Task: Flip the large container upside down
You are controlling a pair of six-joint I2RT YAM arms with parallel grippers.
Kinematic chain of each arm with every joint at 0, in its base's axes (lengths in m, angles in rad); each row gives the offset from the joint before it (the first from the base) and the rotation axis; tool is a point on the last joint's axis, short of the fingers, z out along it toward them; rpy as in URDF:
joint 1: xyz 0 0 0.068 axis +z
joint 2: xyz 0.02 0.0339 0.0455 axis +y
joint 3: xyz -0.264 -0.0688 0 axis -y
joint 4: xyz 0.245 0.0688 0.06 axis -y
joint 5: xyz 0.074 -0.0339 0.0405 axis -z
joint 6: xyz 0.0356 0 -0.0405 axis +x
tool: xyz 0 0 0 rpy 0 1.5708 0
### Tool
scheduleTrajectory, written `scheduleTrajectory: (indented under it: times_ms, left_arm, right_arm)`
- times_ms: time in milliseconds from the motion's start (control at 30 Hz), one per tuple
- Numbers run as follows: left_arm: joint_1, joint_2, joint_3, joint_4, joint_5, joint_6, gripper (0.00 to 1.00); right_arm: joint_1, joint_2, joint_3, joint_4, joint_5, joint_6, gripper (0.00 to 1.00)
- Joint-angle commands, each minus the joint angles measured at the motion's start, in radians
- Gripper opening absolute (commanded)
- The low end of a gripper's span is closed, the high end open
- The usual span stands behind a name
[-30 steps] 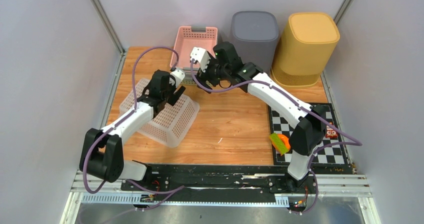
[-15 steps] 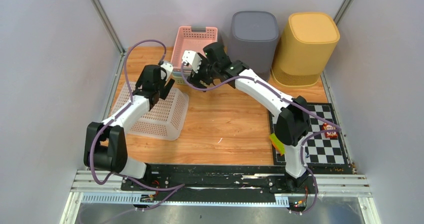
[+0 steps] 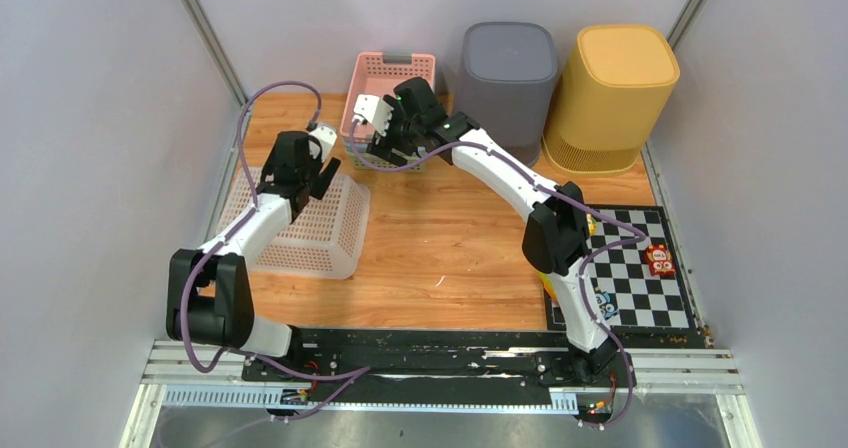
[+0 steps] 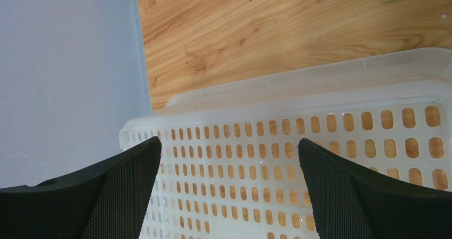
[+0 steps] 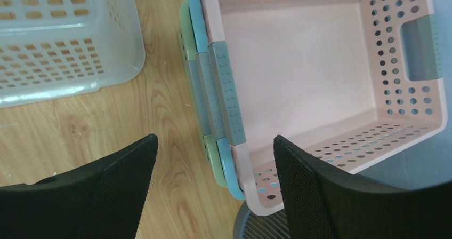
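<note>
One large container [image 3: 300, 223] is lying bottom-up at the left of the table [image 3: 460, 238] (flip looks done). My left gripper [image 4: 229, 161] is hovering over it, wide open and empty. My right gripper [image 5: 213, 156] is hanging open, also empty, above the pink basket [image 5: 298, 68]. Next I'm guessing: retracting both arms.

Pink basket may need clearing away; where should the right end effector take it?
Take the pink basket by its near grey handle rim, from above, one finger inside. It sits open side up, and that rim lies under the open right end effector.
</note>
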Motion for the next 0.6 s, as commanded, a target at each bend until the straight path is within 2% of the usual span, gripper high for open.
scheduleTrajectory:
  times_ms: [0,267,567]
  left_arm:
    - [0.038,-0.030,-0.006,-0.033,0.015,0.000,1.00]
    - [0.048,-0.110,0.027,-0.083,0.055,-0.054,1.00]
    - [0.047,-0.313,-0.031,-0.151,0.064,-0.052,1.00]
  right_arm:
    - [-0.016,0.045,0.040,-0.093,-0.045,-0.049,0.82]
    - [-0.020,0.085,0.029,-0.166,-0.094,-0.077,0.80]
    - [-0.036,0.117,0.044,-0.188,-0.087,-0.113,0.78]
